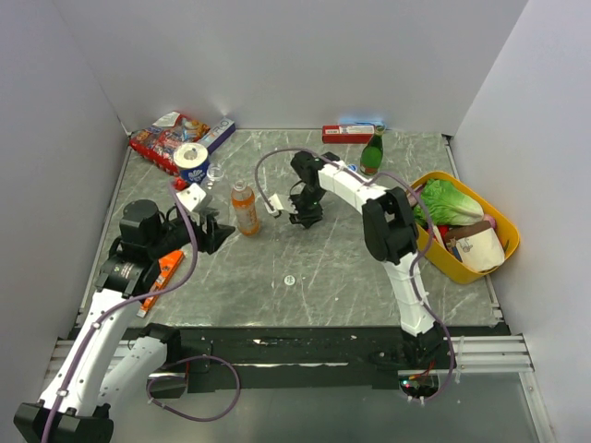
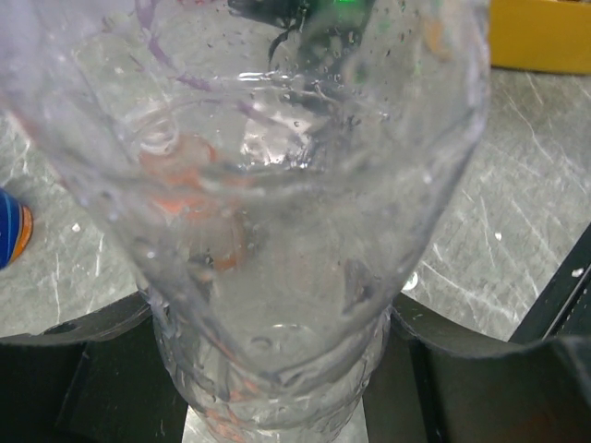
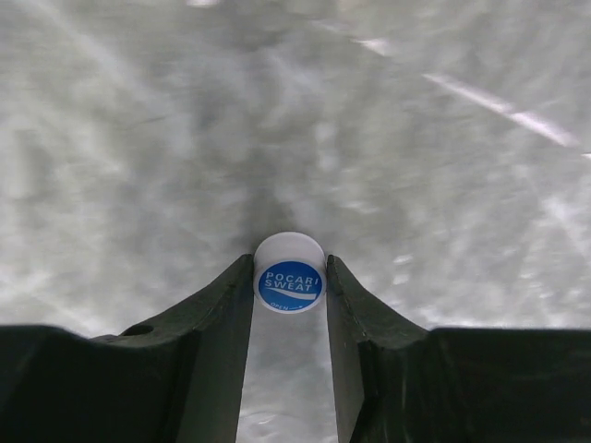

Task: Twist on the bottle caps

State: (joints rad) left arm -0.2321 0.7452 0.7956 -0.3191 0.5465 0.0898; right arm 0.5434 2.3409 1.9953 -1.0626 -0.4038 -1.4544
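Note:
A clear plastic bottle fills the left wrist view, and my left gripper is shut on its lower body, black jaws pressing both sides. In the top view that gripper is just left of the upright bottle of orange drink. My right gripper is shut on a bottle cap, white with a blue printed top, pinched at the fingertips over the marbled table. In the top view the right gripper points down, right of the orange bottle. Another small white cap lies near the table's middle.
A yellow basket with lettuce and other items sits at the right edge. A green bottle and a red box stand at the back. A tape roll and snack packs are back left. An orange packet lies by the left arm.

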